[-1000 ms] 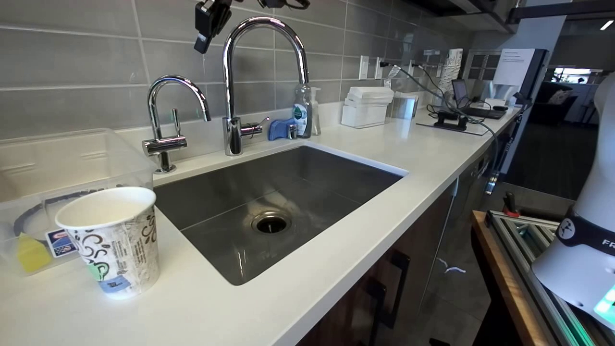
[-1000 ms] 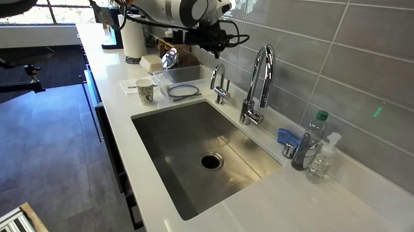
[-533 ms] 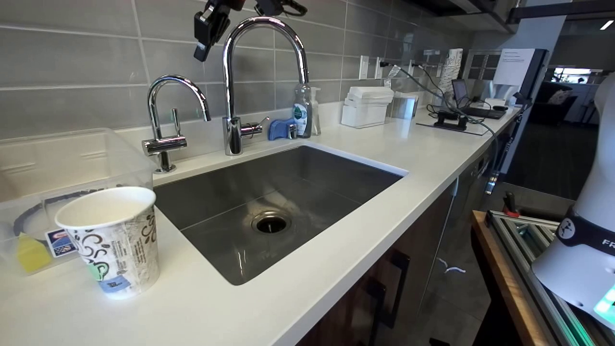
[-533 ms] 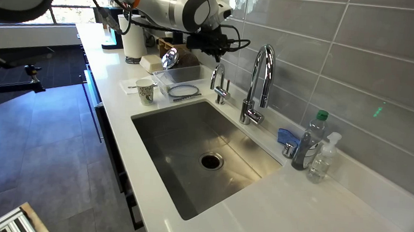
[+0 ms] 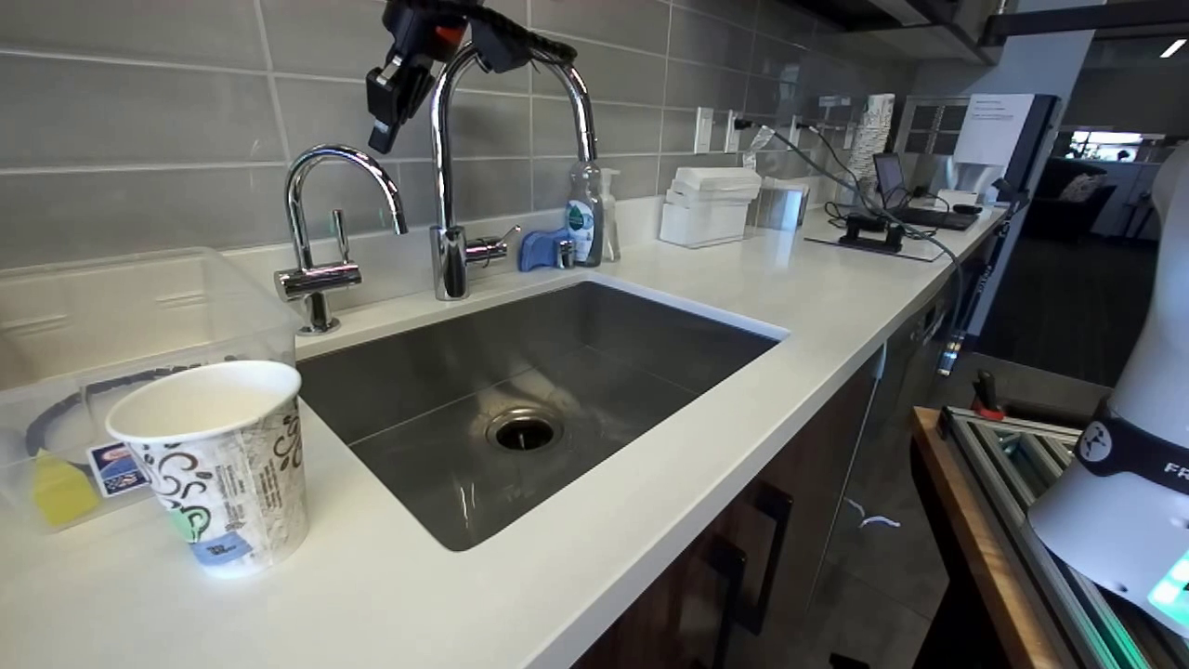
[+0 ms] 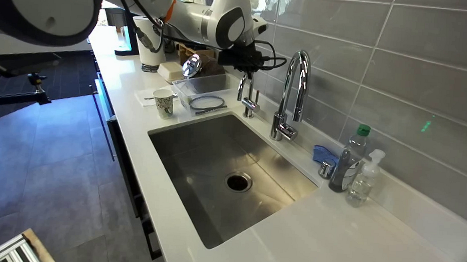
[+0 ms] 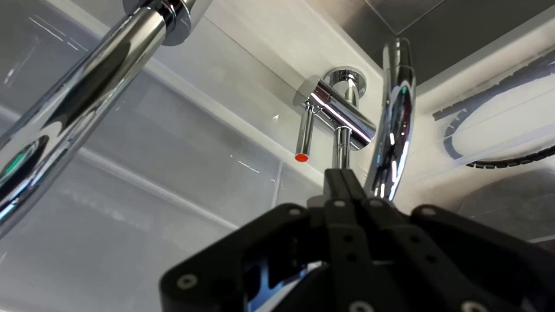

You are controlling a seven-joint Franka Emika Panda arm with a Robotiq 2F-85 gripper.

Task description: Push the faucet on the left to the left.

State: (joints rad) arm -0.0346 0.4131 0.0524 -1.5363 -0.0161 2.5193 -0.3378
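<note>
The faucet (image 5: 319, 279) is the small chrome gooseneck tap behind the sink's left corner in an exterior view. It also shows in an exterior view (image 6: 250, 104) and in the wrist view (image 7: 344, 115), where its lever ends in a red tip. Its spout curves out over the sink side. My gripper (image 5: 383, 137) is shut and empty, above the faucet and to its right, in front of the wall. In an exterior view the gripper (image 6: 249, 72) overlaps the top of the spout. In the wrist view the closed fingertips (image 7: 342, 174) cover part of the upright tube; contact cannot be told.
The tall chrome faucet (image 5: 448, 265) stands close to the right of the small one, its arch partly behind my gripper. A clear plastic bin (image 5: 149, 307) and a paper cup (image 5: 223, 465) stand left of the sink (image 6: 197, 178). A soap bottle (image 6: 348, 163) stands farther right.
My gripper has come down toward the small faucet, and in an exterior view it has shifted slightly left. The fingers stay shut. The faucet has not visibly moved.
</note>
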